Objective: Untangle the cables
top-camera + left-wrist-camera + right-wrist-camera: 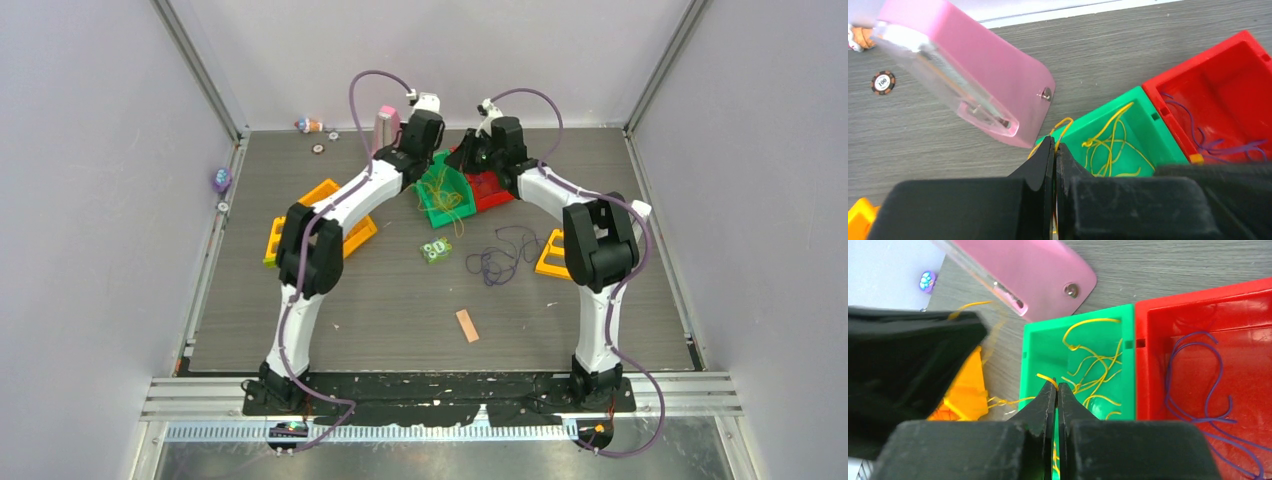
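The left gripper was closed at the far-left corner of the green plastic bin. A loop of the thin yellow string-like cable ran up to its tips, and a sliver of yellow showed in the seam between its jaws, so it appeared pinched there. The right gripper hung over the same bin, jaws pressed together on another strand of that yellow cable, which curled out from its tips. Most of the yellow cable lay in loose tangled loops on the bin's floor, below both grippers, with a few strands trailing over the bin's left wall.

A thin dark purple cable lay coiled inside the red plastic bin, which touched the green bin's right side. Another dark purple tangle lay on the table, nearer the arm bases than the green bin. A glossy pink plastic case stood just beyond the green bin's far-left corner.
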Motion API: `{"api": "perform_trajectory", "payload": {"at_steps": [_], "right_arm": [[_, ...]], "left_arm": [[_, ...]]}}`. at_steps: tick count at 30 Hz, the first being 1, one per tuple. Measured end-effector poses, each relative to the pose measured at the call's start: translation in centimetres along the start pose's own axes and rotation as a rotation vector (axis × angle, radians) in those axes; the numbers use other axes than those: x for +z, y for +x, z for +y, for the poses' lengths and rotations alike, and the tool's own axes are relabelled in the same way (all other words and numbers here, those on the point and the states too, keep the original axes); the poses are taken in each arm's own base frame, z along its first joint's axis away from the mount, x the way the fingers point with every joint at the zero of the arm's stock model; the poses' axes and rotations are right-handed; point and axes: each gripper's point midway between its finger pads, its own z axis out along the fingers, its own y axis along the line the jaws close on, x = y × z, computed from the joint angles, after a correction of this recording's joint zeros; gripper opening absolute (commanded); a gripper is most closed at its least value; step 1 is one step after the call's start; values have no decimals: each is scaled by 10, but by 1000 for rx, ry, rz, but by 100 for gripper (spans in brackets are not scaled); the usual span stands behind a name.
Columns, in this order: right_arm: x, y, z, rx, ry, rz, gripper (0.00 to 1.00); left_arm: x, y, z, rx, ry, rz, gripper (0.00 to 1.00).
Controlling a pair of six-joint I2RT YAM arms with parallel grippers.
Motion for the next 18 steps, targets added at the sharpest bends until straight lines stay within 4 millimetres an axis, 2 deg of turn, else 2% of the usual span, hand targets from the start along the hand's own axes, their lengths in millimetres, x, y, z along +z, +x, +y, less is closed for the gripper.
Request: {"api": "perform_trajectory", "payload": {"at_steps": [5,10,14,18], "right_arm": [[-15,4,11,-10,-34,-8,5],[-27,0,9,-35,-9,-33,6],[-39,-20,9,-56,21,-83,5],[-57,-46,10,-74,37,-143,5]], "left_arm": [[27,18,-17,28,-50,7,0],[30,3,-33,17,-32,-32,0],[27,-12,-42,-7,2,-74,0],[22,-11,-42,-9,23,-68,0]]}}
